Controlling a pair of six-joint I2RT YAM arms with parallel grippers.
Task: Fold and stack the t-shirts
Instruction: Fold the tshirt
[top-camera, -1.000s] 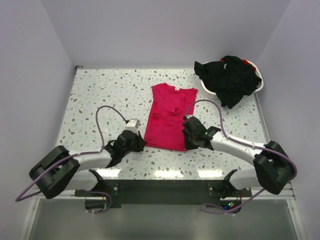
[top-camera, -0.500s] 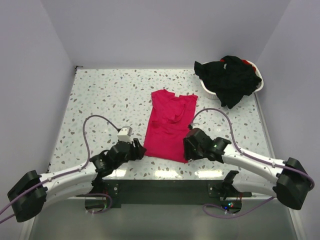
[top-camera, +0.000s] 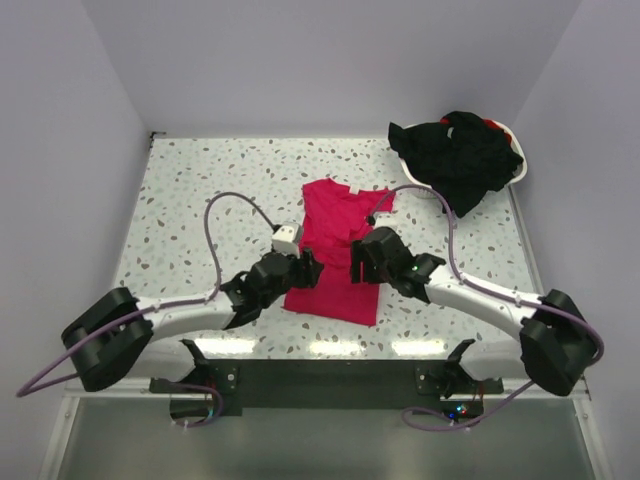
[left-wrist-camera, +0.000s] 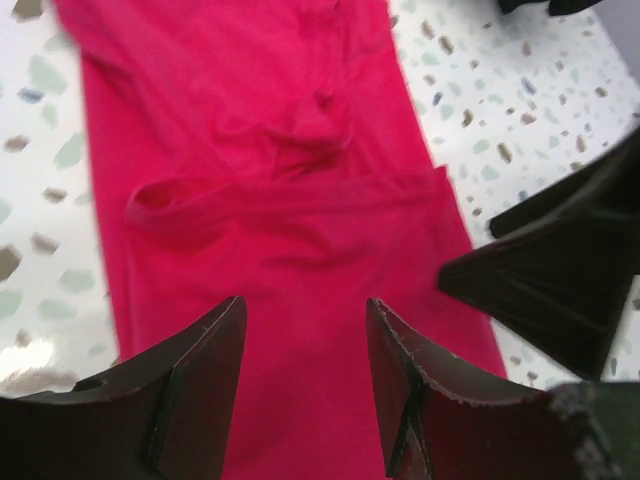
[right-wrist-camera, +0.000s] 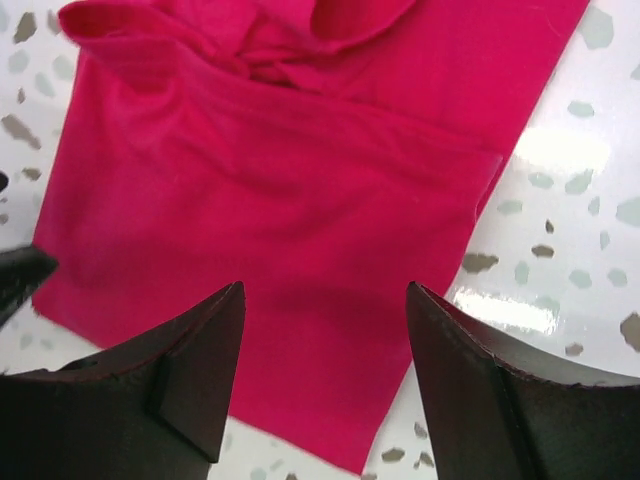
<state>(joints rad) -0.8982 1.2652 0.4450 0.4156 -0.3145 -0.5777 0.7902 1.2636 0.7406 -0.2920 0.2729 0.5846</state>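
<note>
The pinkish-red t-shirt (top-camera: 335, 235) lies on the speckled table, folded lengthwise into a narrow strip with its neck at the far end. Creases and a folded sleeve show across its middle (left-wrist-camera: 270, 150) (right-wrist-camera: 280, 150). My left gripper (top-camera: 305, 268) (left-wrist-camera: 304, 305) hovers open over the near left part of the shirt, nothing between its fingers. My right gripper (top-camera: 362, 262) (right-wrist-camera: 325, 290) hovers open over the near right part, also empty. Black t-shirts (top-camera: 462, 152) are heaped at the back right.
A white basket (top-camera: 412, 176) at the back right corner holds the black heap, which spills over its front rim. The table's near edge lies just in front of the shirt's hem. Purple cables loop above both arms.
Both grippers have opened and let go of the shirt's near corners. They moved inward and forward over its lower half. The shirt slid slightly toward the near edge.
</note>
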